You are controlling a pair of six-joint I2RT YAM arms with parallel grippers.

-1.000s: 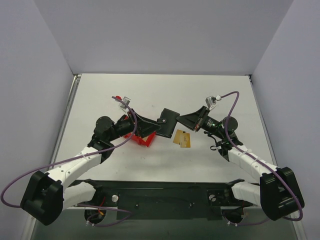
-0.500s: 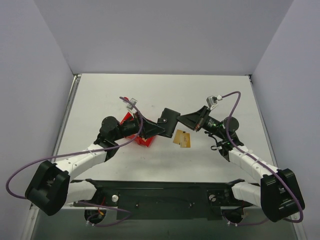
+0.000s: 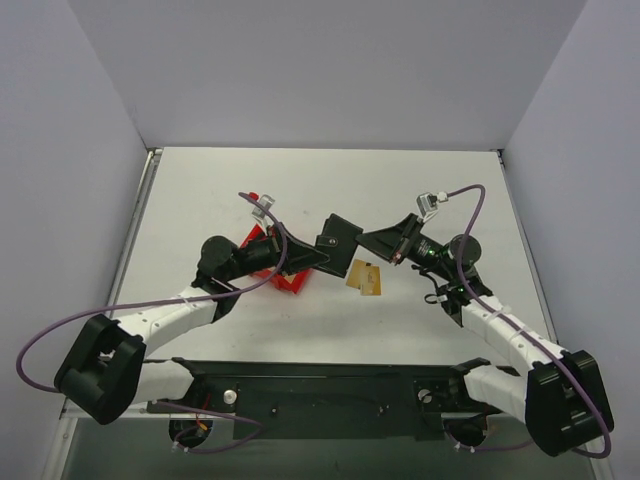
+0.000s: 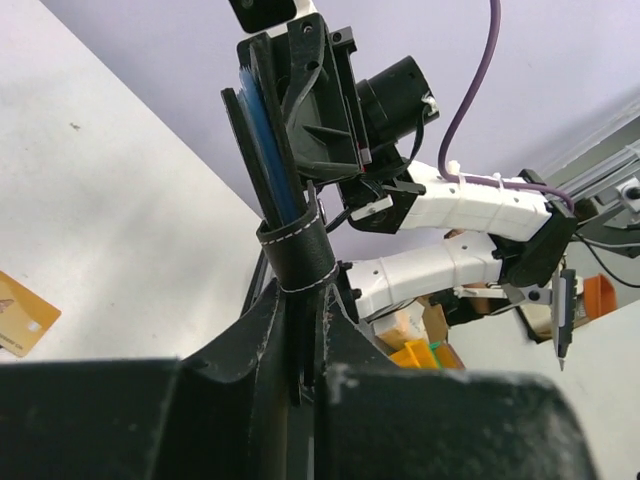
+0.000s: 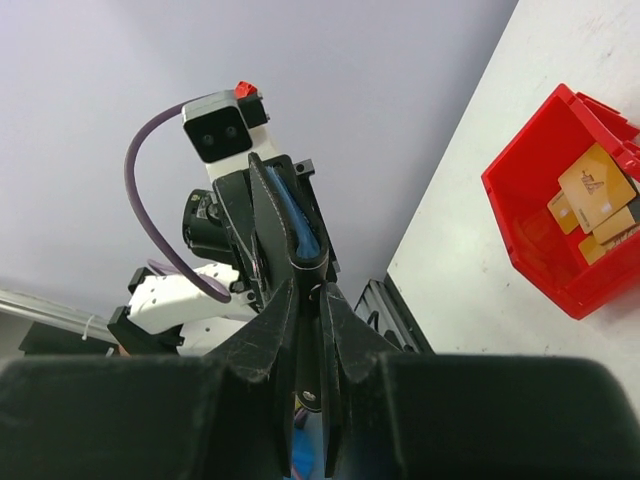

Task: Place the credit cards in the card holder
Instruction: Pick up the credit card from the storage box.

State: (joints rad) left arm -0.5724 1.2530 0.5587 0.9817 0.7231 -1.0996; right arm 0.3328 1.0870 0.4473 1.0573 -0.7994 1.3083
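Both the left gripper (image 3: 322, 256) and the right gripper (image 3: 368, 240) were clamped shut on opposite edges of the card holder (image 3: 340, 234), held off the table (image 3: 200, 200) between them near two loose credit cards (image 3: 366, 278); opening the holder seemed in hand, next calling for the right gripper to let go.

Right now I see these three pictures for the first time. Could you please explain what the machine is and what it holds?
It is two robot arms on a table. One picture looks down from above; the other two are taken from the wrists. The left end effector and the right end effector both grip a black card holder between them. Gold cards lie on the table; more lie in a red bin.
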